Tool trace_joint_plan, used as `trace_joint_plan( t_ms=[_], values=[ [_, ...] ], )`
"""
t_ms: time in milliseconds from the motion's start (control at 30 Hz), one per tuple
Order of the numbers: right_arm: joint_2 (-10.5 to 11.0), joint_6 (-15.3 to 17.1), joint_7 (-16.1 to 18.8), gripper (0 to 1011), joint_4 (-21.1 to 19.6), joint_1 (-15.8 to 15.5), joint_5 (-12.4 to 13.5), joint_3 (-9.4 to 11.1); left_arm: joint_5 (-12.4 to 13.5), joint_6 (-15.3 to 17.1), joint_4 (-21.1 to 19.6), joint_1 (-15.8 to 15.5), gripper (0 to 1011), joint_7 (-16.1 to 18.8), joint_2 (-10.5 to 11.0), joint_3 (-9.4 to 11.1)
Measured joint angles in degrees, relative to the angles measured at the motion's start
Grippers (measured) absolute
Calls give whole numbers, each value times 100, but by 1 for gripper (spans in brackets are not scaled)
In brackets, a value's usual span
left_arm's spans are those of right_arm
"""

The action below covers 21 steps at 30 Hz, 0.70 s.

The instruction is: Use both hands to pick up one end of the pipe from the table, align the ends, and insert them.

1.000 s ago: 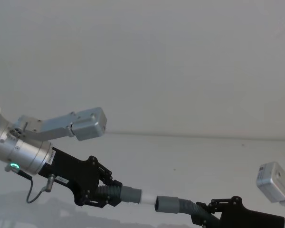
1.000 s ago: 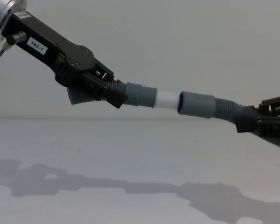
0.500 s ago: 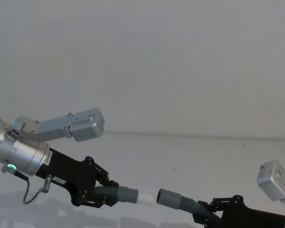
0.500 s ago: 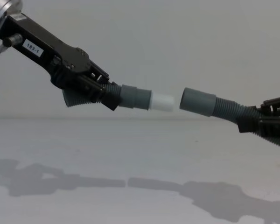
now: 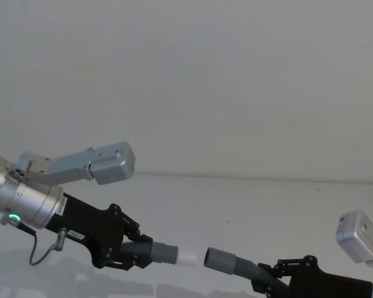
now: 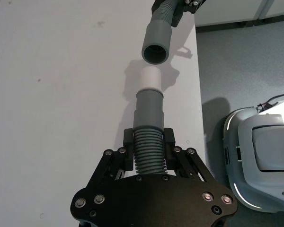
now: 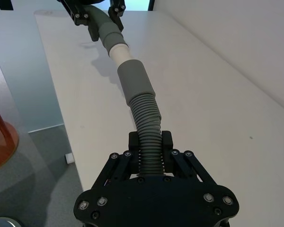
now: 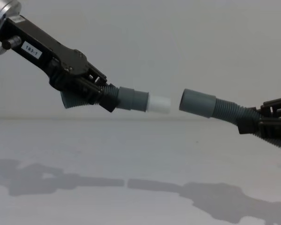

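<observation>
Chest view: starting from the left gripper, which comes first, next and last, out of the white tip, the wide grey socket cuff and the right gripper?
From the left gripper, at upper left:
1. White tip, on the end of the pipe piece it holds, near the middle.
2. Wide grey socket cuff, across a small gap, right of middle.
3. Right gripper, at the right edge.

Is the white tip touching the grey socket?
Apart. The chest view shows bare wall between the white tip and the grey socket.
</observation>
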Motion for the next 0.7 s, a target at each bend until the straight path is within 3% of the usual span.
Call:
trace_joint_plan(
  t_ms=[700],
  values=[
    [-42,5,5,251,2,21,-44,-65,6,-91,85,-5,329,-30,-55,4]
  ],
)
